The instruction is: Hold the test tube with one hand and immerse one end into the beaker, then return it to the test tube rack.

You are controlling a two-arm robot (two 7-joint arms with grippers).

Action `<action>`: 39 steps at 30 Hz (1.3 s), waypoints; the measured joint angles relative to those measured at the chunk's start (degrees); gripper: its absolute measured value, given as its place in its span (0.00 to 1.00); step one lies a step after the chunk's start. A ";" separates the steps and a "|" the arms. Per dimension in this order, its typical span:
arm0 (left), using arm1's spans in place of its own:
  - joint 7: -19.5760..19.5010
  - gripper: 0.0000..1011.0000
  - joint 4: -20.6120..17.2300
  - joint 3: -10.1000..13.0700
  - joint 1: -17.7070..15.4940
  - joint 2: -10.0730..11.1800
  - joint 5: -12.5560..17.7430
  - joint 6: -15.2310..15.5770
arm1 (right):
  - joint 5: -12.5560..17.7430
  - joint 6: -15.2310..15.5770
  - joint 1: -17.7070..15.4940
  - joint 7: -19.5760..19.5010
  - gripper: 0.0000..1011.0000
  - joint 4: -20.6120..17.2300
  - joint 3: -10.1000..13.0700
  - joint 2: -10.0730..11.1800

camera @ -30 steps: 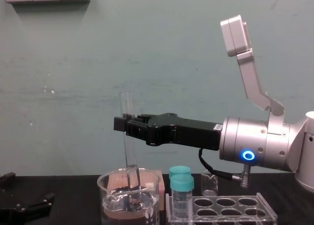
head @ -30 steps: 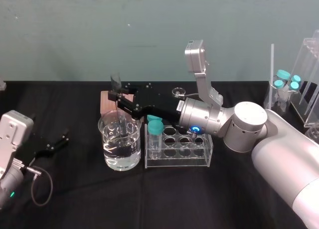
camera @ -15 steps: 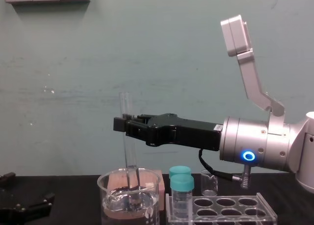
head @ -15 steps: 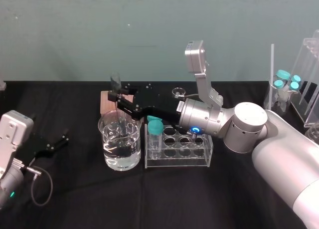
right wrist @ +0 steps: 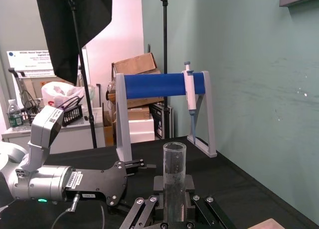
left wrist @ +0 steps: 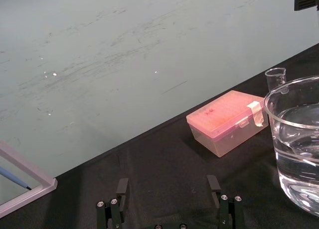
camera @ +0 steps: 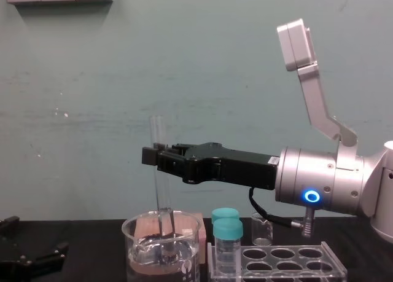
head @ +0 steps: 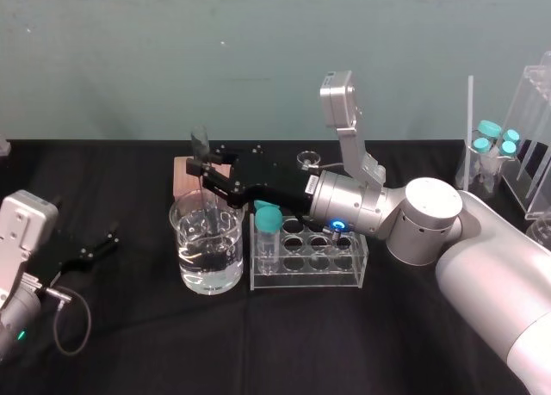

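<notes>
The test tube (camera: 161,184) stands almost upright with its lower end in the water of the beaker (camera: 132,248). My right gripper (camera: 156,156) reaches in from the right and is shut on the tube's upper part, above the beaker (head: 225,266). In the right wrist view the tube (right wrist: 174,176) rises between the black fingers (right wrist: 149,209). The clear test tube rack (head: 336,279) sits just right of the beaker, under the right arm. My left gripper (head: 105,242) rests open on the table at the left, with nothing between its fingers (left wrist: 122,186).
A teal-capped vial (head: 269,231) stands in the rack's left end. A pink box (left wrist: 227,121) lies behind the beaker, and a tiny beaker (camera: 262,228) behind the rack. More teal-capped vials (head: 495,145) and clear stands occupy the far right.
</notes>
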 joint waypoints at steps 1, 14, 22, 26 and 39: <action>0.00 0.99 0.00 0.00 0.00 0.00 0.00 0.00 | 0.02 0.00 0.00 0.00 0.22 -0.02 -0.01 0.01; 0.00 0.99 0.00 0.00 0.00 0.00 0.00 0.00 | 0.04 0.20 -0.35 -0.22 0.22 -0.75 -0.20 0.20; 0.00 0.99 0.00 0.00 0.00 0.00 0.00 0.00 | 0.09 0.23 -0.38 -0.28 0.22 -0.78 -0.20 0.22; 0.00 0.99 0.00 0.00 0.00 0.00 0.00 0.00 | 0.11 0.21 -0.31 -0.28 0.22 -0.68 -0.19 0.22; 0.00 0.99 0.00 0.00 0.00 0.00 0.00 0.00 | 0.09 0.18 -0.13 -0.31 0.22 -0.64 -0.20 0.26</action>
